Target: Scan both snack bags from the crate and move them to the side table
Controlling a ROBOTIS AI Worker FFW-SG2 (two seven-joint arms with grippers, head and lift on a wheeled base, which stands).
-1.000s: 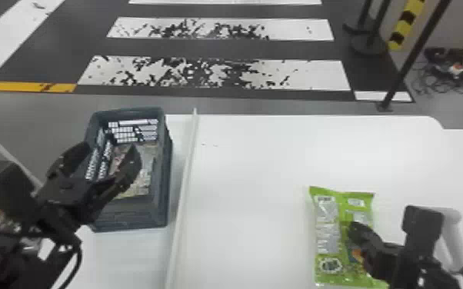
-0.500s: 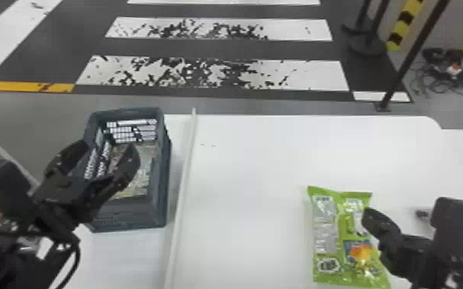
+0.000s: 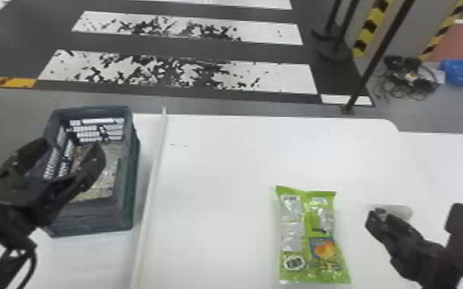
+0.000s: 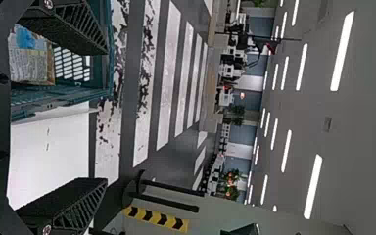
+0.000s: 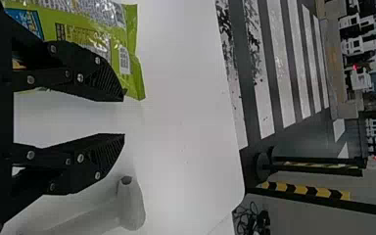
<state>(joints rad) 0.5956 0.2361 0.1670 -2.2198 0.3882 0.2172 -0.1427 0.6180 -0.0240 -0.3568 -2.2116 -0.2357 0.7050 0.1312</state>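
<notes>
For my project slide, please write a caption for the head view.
Green snack bag lying on the white table, between the crate and the open right gripper.

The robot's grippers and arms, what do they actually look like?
Both the left gripper and right gripper are black, with wedge-shaped fingers that have ridged faces. Small round silvery screw heads dot the right one. A thin black cable loops beside the left arm, also black.

The site is a large indoor hall of undetermined use. Worn crosswalk stripes point(image 3: 284, 78) mark the floor point(image 3: 242, 103); linear lights point(image 4: 342, 51) line the ceiling point(image 4: 367, 127); black-and-yellow hazard striping point(image 3: 371, 29), barrier posts point(image 4: 171, 188) and plants point(image 4: 231, 178) are visible.
</notes>
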